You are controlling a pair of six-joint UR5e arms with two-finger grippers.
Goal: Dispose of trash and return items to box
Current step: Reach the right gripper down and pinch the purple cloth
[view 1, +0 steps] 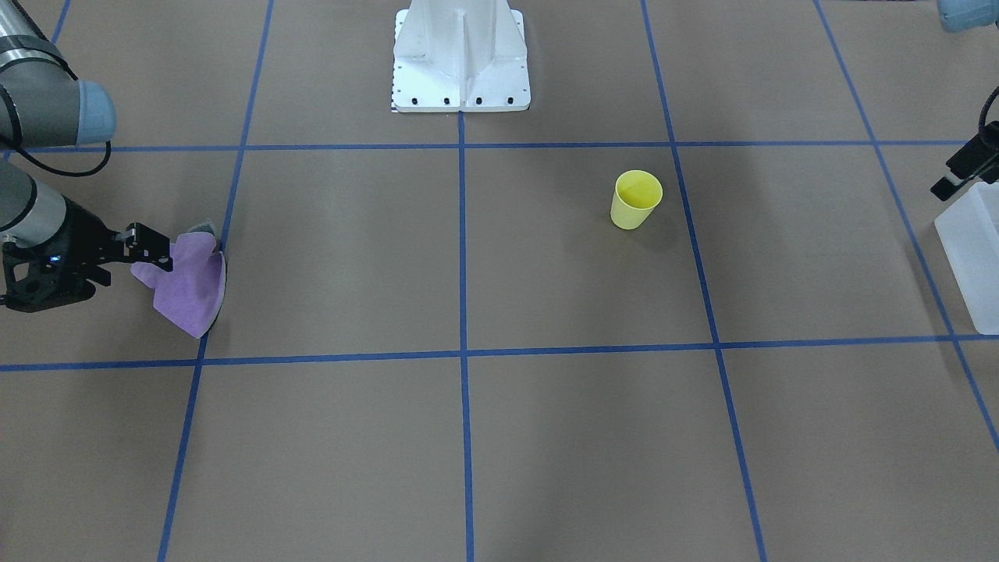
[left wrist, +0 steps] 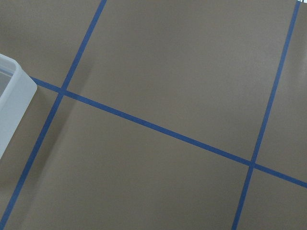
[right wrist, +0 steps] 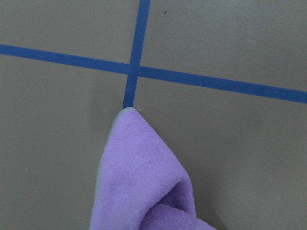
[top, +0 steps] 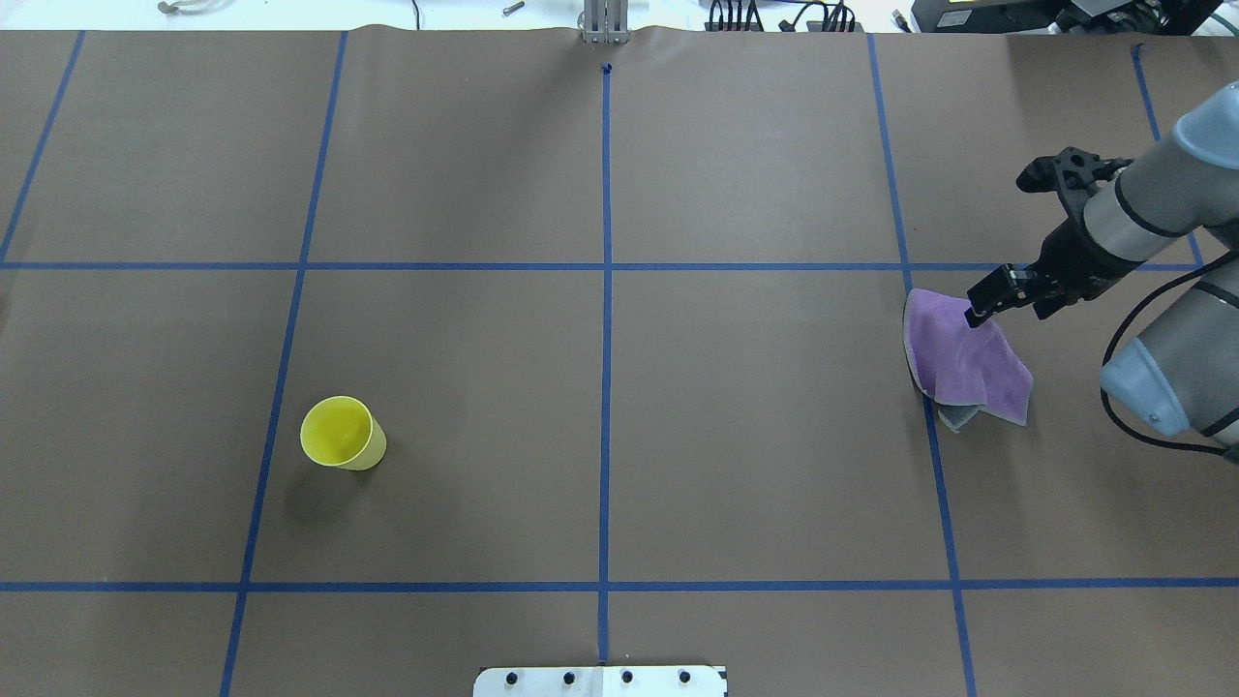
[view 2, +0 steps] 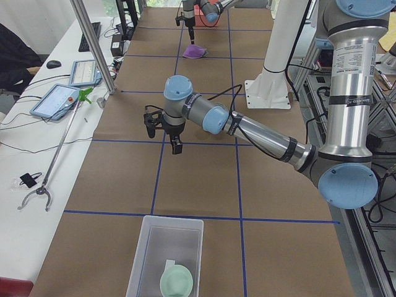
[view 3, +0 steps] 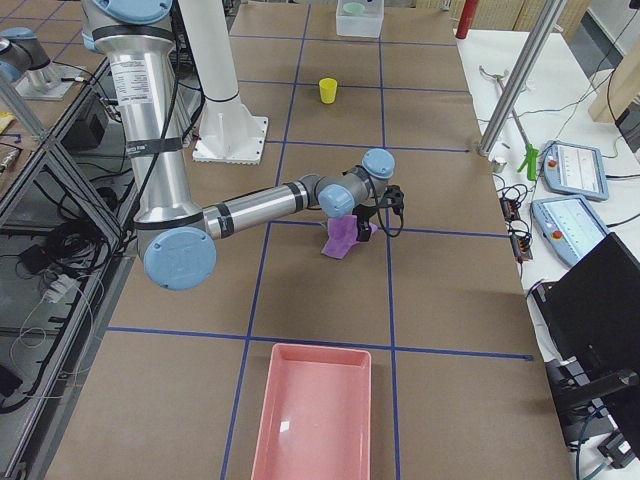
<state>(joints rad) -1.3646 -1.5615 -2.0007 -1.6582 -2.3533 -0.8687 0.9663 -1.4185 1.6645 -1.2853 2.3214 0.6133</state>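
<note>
The yellow cup (view 1: 636,199) stands upright on the brown table, also in the overhead view (top: 341,433). The mint-green bowl (view 2: 176,281) lies inside the translucent white box (view 2: 167,247), whose corner shows in the front view (view 1: 972,257). My right gripper (top: 978,312) is open by the purple cloth (top: 958,358), and one edge stands up while the rest drapes on the table; the cloth fills the right wrist view (right wrist: 139,177). My left gripper (view 2: 176,147) hangs over the table near the box, with nothing seen in it. I cannot tell whether it is open.
A pink tray (view 3: 315,410) lies at the table's end on my right. The white robot pedestal (view 1: 460,58) stands at the middle of my side. Blue tape lines cross the table. Tablets and tools lie on the operators' side bench (view 2: 59,99).
</note>
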